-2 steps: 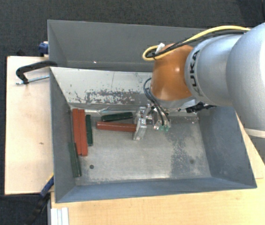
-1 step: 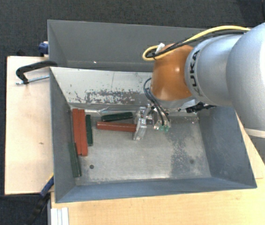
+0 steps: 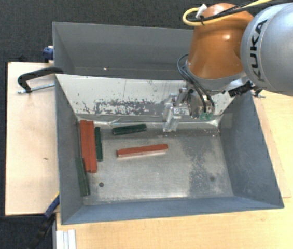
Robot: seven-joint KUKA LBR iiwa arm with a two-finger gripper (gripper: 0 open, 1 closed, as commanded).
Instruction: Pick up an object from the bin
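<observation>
- Grey metal bin (image 3: 250, 154): fills the centre of the frame; its sloping far wall carries pale scratch marks, and its floor is lightly speckled.
- KUKA arm (image 3: 283, 40): enters from the upper right of the frame, with an orange cover (image 3: 216, 40) on the wrist and a yellow cable (image 3: 192, 15) looped over the top of it.
- Gripper (image 3: 168, 124): hangs below the orange cover, low over the floor where it meets the far wall, right of the bin's centre. Whether the jaws are parted or closed cannot be told from this view.
- Dark green bar (image 3: 129, 130): the thing nearest the gripper; it lies flat along the foot of the far wall, just to the left of the gripper tip and apart from it.
- Red-brown bar (image 3: 142, 151): lies flat on the floor below the dark green bar, nearly parallel to it, lower left of the gripper.
- Long red-brown block (image 3: 88, 147): lies lengthwise along the left wall, well apart from the gripper.
- Short dark green stick (image 3: 98, 144): lies against the right side of the long red-brown block.
- Second dark green stick (image 3: 83, 178): lies along the left wall towards the lower left corner, beside the block's lower end.
- Small dark speck (image 3: 101, 185): sits on the floor near the lower left corner.
</observation>
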